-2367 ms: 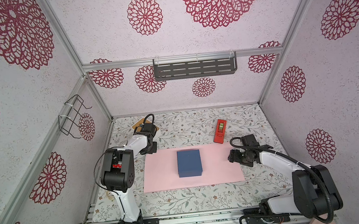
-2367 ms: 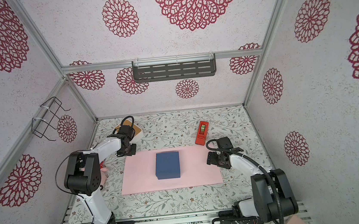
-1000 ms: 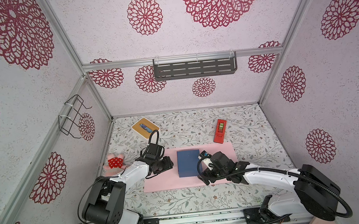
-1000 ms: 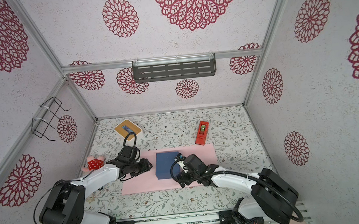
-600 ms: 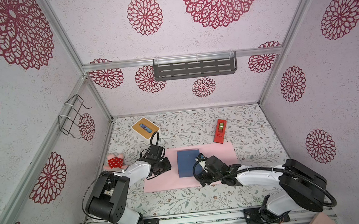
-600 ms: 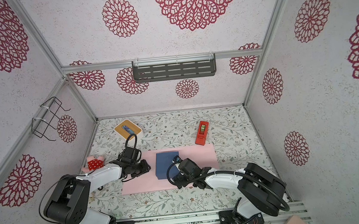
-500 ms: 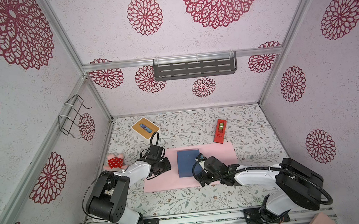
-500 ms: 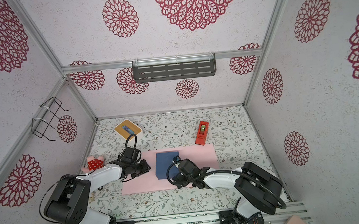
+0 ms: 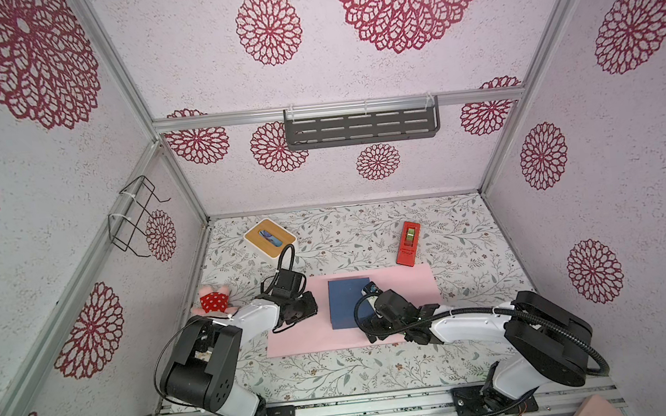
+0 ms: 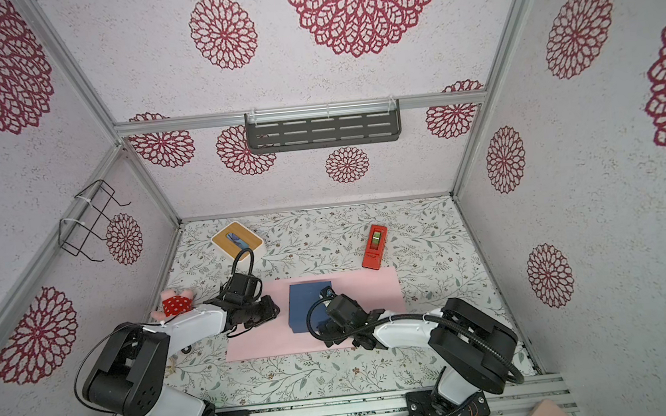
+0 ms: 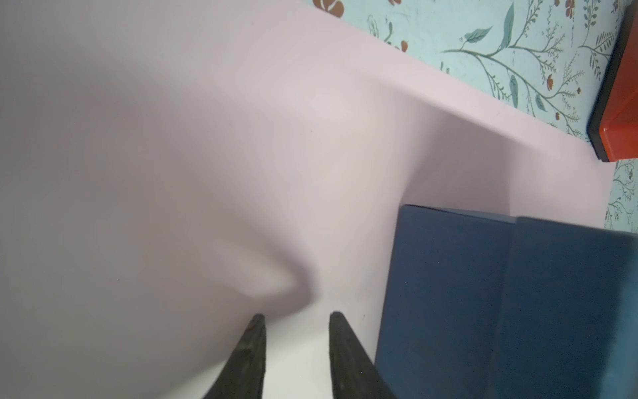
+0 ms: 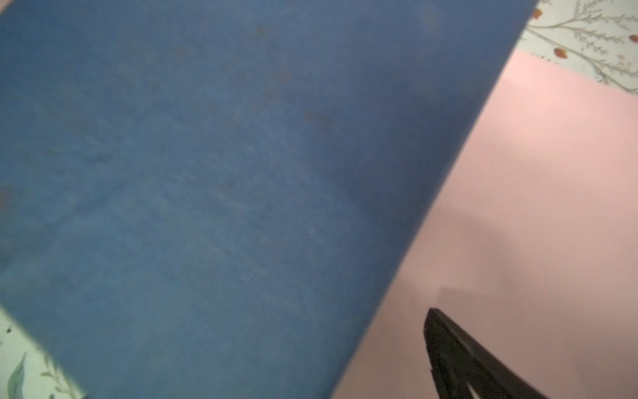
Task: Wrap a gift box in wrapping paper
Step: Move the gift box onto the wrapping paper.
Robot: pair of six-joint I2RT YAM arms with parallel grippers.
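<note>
Risk of gift box (image 9: 347, 309) shunted off-centre, wrapping paper (image 9: 411, 280) rucked: left pincer (image 11: 297, 315) beside box, narrowed, gripping nothing; right pincer (image 9: 369, 295) opposite, spread wide, empty.

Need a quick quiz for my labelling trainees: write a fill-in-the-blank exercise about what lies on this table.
1. The gift box stands on the wrapping paper, whose upper face is pale ____.
2. Just beyond the paper's far edge lies a ____ tape dispenser.
3. The white box near the table's far left corner has a ____ top with a slot in it.

Missing words: pink; red; wooden.
</note>
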